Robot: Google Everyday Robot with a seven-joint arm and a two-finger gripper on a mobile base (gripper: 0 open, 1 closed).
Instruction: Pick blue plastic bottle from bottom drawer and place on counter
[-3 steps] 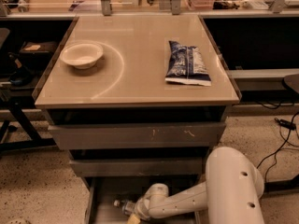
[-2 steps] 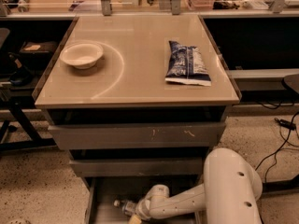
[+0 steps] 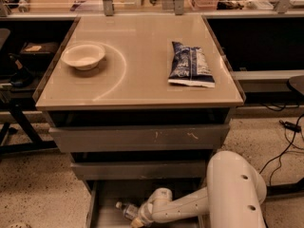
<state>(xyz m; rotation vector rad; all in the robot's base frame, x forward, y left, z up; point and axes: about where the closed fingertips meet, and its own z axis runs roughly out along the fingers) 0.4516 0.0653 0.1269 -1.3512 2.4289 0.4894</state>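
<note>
low, gripper (image 3: 137,221) inside bottom drawer (image 3: 90,210)

We see a glossy white arm (image 3: 190,205) in the lower right of the frame. It has a big rounded shell (image 3: 235,189) with two small dark holes down its side, then a slimmer smooth tube ending in a ball-like wrist (image 3: 159,197). The claw (image 3: 136,222) sits at the bottom edge, left of centre, tan against the white.

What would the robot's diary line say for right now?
gripper: in bottom drawer, by blue plastic bottle | bottle: lying in drawer | counter: bowl, snack bag
</note>
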